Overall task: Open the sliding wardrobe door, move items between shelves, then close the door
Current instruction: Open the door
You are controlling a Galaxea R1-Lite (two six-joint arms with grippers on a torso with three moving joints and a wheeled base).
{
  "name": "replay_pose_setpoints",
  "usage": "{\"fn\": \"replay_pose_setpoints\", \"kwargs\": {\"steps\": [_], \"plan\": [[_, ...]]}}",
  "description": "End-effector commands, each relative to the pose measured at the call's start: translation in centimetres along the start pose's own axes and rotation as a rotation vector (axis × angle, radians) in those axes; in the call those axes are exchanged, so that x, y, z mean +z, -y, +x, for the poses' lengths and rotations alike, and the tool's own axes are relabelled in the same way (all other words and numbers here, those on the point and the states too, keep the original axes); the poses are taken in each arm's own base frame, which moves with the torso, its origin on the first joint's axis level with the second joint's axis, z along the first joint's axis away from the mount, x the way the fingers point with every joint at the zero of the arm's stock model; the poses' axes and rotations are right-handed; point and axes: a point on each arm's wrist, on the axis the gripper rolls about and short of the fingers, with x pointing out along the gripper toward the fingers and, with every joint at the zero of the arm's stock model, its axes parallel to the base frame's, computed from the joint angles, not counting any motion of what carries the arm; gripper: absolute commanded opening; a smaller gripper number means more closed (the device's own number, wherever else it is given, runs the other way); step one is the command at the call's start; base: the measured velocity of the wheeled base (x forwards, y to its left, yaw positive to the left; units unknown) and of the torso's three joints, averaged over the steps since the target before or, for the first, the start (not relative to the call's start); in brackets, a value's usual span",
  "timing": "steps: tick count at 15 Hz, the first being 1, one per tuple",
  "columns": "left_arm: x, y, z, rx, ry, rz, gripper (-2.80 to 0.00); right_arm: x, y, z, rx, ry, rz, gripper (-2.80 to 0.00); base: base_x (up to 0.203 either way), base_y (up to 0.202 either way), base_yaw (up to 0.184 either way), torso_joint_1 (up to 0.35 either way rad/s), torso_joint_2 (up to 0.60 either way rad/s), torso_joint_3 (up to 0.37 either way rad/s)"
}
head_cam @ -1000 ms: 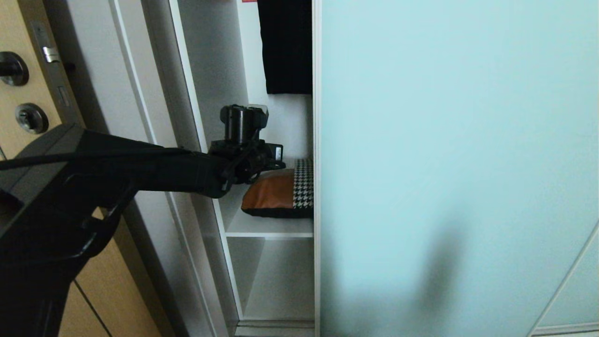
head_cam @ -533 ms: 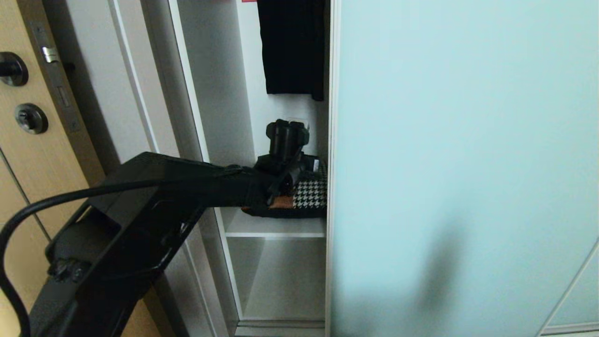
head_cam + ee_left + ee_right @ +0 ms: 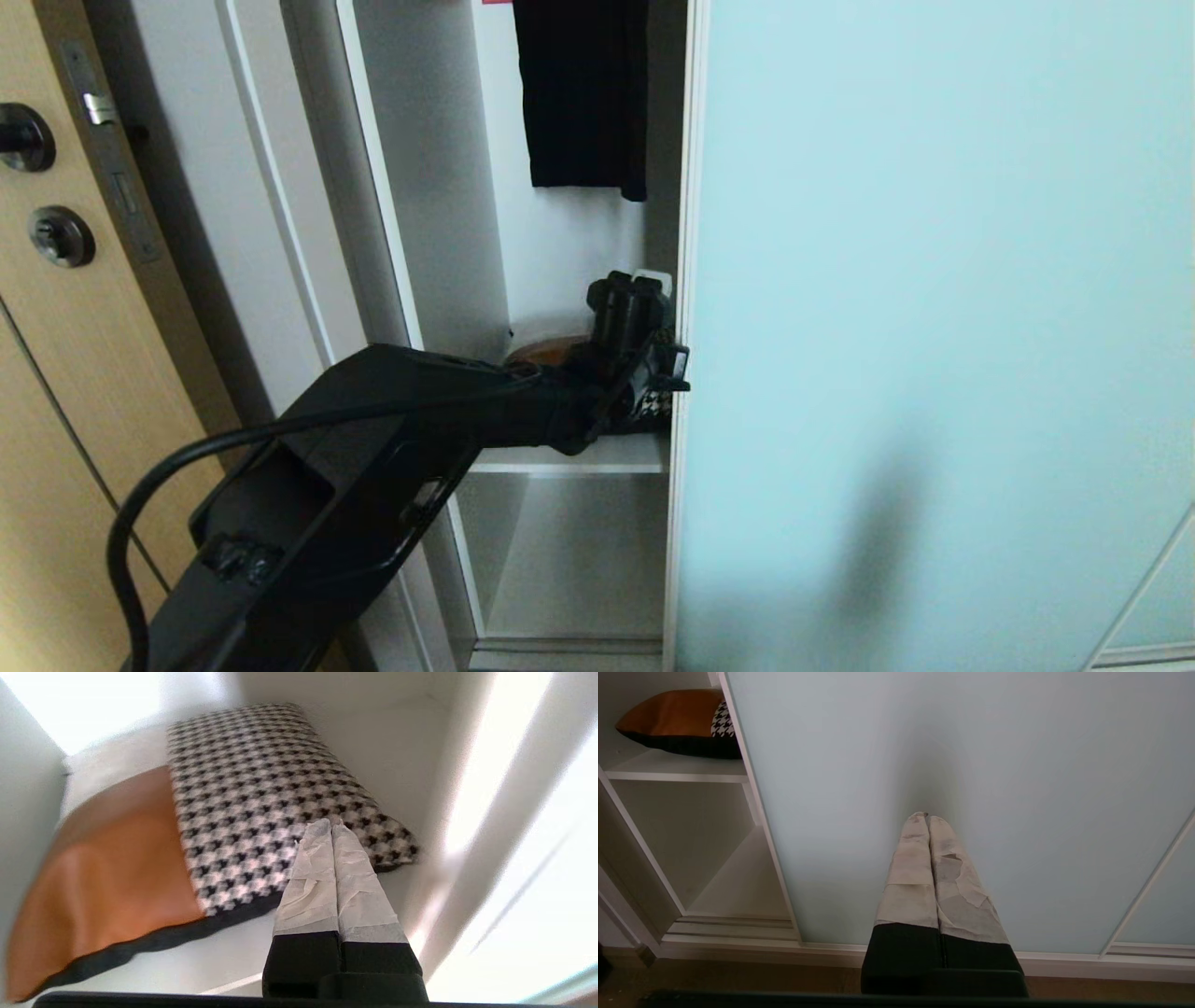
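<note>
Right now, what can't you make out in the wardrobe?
- Pillow: head view, mostly behind the left gripper.
- Contact between gripper and sliding door frame: not visible in either view.
- Black garment: top cut off by the head view's edge.
- Shelves behind the frosted door: hidden everywhere.

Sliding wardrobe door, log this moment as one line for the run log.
phase: opening | sliding wardrobe door: partly open | left gripper: shut, inside, at door edge | pillow: on shelf | right gripper: shut, parked

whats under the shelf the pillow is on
Below that shelf is a white compartment with nothing visible in it; the sliding door covers its right part.
</note>
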Motion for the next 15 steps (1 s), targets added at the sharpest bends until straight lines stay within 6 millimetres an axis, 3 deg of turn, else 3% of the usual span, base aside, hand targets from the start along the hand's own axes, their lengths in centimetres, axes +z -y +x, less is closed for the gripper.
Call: {"fn": "replay_pose_setpoints", "kwargs": {"steps": [1,6,11,15], "plan": [[-0.4,0.3,0.3,-0.001,0.02,-0.004,-2.8,0.0,0.0,0.0,0.0,-0.001,0.0,-2.8,0.0,0.0,0.0,0.0,0.0,0.0],[-1.0,2.3,0.1,-0.058,0.038,0.025,-2.8,0.0,0.0,0.0,0.0,-0.001,0.0,-2.8,0.0,0.0,0.0,0.0,0.0,0.0],[-3.8,3.9,0.9,-0.132,-0.009,0.046,-2.8,0.0,0.0,0.0,0.0,-0.001,0.0,-2.8,0.0,0.0,0.0,0.0,0.0,0.0],[-3.1,5.1,0.3,-0.166,0.025,0.041,-2.8,0.0,0.0,0.0,0.0,-0.001,0.0,-2.8,0.0,0.0,0.0,0.0,0.0,0.0]]}}
